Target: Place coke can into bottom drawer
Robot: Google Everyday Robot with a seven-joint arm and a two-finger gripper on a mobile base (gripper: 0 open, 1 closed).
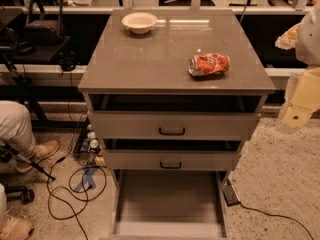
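Observation:
The coke can (209, 64) lies on its side on the cabinet top (150, 59), toward the right front. The bottom drawer (170, 204) is pulled out wide, its flat floor bare. My gripper (298, 115) hangs at the right edge of the camera view, to the right of the cabinet and above the level of the can, apart from it. It holds nothing that I can see.
A cream bowl (139, 21) sits at the back left of the cabinet top. The two upper drawers (171, 126) stand slightly ajar. Cables (70, 184) and a person's legs and shoes (22, 144) are on the floor at the left. A cord (270, 216) runs at the right.

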